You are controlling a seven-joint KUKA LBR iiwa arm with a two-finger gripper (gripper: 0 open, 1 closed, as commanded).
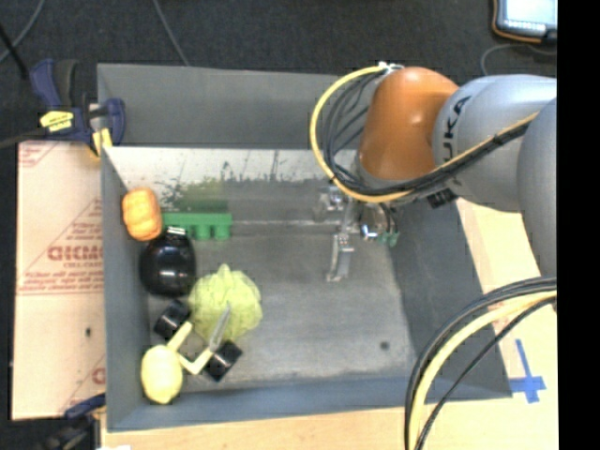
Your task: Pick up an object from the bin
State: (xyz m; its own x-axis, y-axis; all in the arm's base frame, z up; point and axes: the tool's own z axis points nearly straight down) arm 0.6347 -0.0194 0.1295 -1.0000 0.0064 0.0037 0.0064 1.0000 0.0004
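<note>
1. End effector [352, 251] sits over bare floor of the grey bin [309, 345], just right of frame centre, near the back wall.
2. Whether it's apart or together: cannot tell, the wrist hides most of it.
3. All pickable things are along the bin's left side, well apart from the end effector.
4. Nearest: green studded block [199, 224] to its left at about the same height in frame, and a yellow-green fuzzy puff [228, 300] lower left.
5. Farther left: orange pumpkin-like piece [141, 214], black ball [167, 264] just below it, and a heap in the lower-left corner with a yellow lemon-shaped piece [161, 375] and small black parts [221, 359].
6. Arm [506, 139] enters from the upper right, orange cover [403, 125] on the wrist, wrist pointing down into the bin.
</note>
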